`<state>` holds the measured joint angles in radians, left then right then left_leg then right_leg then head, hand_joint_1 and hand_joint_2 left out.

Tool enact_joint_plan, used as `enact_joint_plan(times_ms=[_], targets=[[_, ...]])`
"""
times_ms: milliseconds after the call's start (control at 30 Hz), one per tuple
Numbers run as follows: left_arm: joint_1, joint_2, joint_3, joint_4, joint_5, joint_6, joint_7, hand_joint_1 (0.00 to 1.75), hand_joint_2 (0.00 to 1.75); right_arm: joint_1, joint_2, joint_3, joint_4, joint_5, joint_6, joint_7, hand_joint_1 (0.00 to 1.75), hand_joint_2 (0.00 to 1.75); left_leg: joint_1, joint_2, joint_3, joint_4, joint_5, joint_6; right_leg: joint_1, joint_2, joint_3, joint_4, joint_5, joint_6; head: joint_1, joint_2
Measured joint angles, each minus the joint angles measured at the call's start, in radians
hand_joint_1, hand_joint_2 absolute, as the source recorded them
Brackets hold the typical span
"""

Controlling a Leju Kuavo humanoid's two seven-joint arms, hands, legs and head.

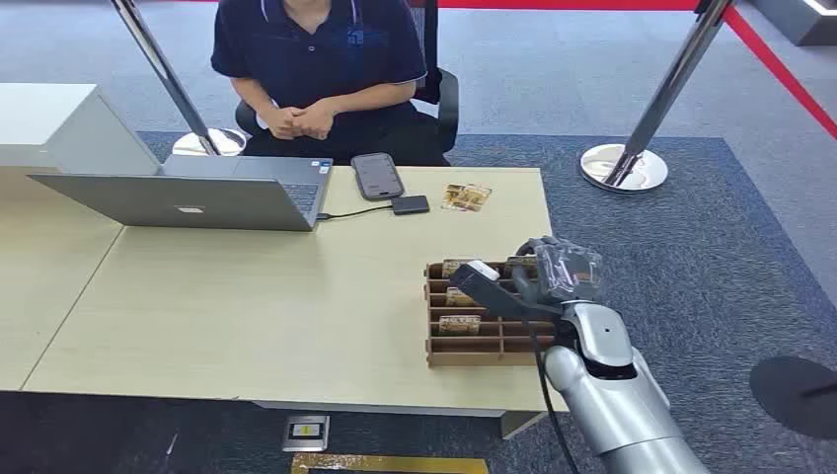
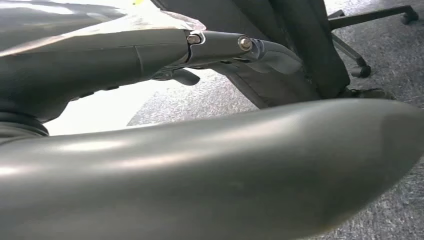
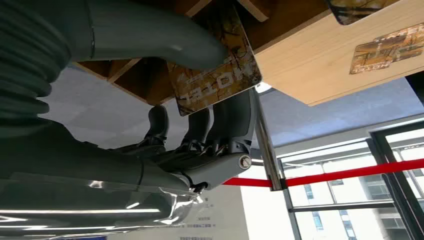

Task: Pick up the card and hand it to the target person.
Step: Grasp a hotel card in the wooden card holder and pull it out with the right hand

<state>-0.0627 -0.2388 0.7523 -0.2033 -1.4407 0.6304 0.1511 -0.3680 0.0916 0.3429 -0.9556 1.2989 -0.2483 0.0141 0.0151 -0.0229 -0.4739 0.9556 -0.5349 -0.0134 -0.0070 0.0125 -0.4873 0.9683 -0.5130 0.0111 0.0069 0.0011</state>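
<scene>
A wooden card rack point(image 1: 484, 346) stands at the table's near right edge with several patterned cards point(image 1: 459, 322) in its slots. My right hand point(image 1: 548, 276) is over the rack's far end. In the right wrist view its thumb point(image 3: 165, 40) lies on one face of a camouflage-patterned card point(image 3: 215, 75) and its fingers point(image 3: 232, 117) press the other face, so the card is pinched at the rack point(image 3: 140, 80). The target person point(image 1: 321, 59) sits across the table with hands clasped. My left hand point(image 2: 220, 47) hangs by the floor, fingers extended and holding nothing.
Another card point(image 1: 465, 197) lies flat on the table point(image 1: 247, 296) near the far edge, beside a black box point(image 1: 410, 204) and a phone point(image 1: 377, 175). An open laptop point(image 1: 197, 197) stands at the left. Barrier posts point(image 1: 624, 166) point(image 1: 207, 141) flank the person's chair.
</scene>
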Motion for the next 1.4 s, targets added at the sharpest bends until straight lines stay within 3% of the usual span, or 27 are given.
enact_joint_plan(times_ms=[300,433,1400], targets=[[0.000,0.000,0.003,0.000,0.004,0.000,0.003,0.00,0.00,-0.007,0.002,0.018,0.000,-0.005,0.002,0.000,1.09,1.75,0.000,0.000,0.000,0.000,0.000,0.000,0.000,0.000,0.000,0.000,0.000,0.000,0.000,0.000],[0.000,0.000,0.004,0.000,0.006,0.000,0.003,0.00,0.00,-0.008,0.003,0.022,0.000,-0.006,0.003,-0.001,1.29,1.75,0.000,0.000,0.000,0.000,0.000,0.000,0.000,0.000,0.000,0.000,0.000,0.000,0.000,0.000],[0.000,0.000,0.004,0.000,0.006,0.000,0.001,0.00,0.00,0.001,-0.010,0.038,-0.057,-0.041,-0.002,-0.044,1.41,1.75,0.000,0.000,0.000,0.000,0.000,0.000,0.000,0.000,0.000,0.000,0.000,0.000,0.000,0.000]])
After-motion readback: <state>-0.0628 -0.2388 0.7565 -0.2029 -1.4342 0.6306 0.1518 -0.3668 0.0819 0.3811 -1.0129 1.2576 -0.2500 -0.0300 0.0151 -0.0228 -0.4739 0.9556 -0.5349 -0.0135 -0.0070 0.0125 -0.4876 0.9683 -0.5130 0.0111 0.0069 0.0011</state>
